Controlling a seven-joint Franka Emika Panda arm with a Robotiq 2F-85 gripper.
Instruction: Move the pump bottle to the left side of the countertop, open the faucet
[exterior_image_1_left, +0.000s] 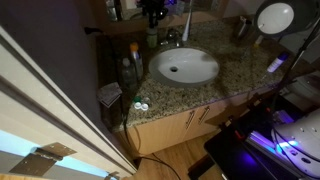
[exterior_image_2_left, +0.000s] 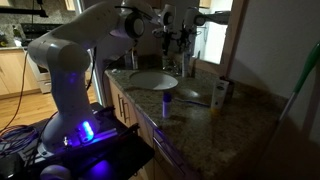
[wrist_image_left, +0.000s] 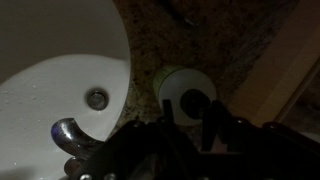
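In the wrist view I look straight down on the pump bottle (wrist_image_left: 172, 82), a pale greenish round with a dark pump head in its middle. It stands on the speckled granite countertop (wrist_image_left: 185, 35) beside the white basin (wrist_image_left: 50, 60). My gripper (wrist_image_left: 190, 122) is open, its two dark fingers on either side of the pump head; I cannot tell how far above it. The silver faucet (wrist_image_left: 68, 136) is at the lower left. In an exterior view the gripper (exterior_image_1_left: 155, 12) hangs over the bottle (exterior_image_1_left: 152, 40), with the faucet (exterior_image_1_left: 172, 38) next to it.
A taller clear bottle with an orange cap (exterior_image_1_left: 133, 60) stands at the counter's edge near a wall. A round joint of my arm shows above the far end. A blue-capped bottle (exterior_image_2_left: 167, 100) and a small box (exterior_image_2_left: 218, 95) sit on the counter (exterior_image_2_left: 200, 125).
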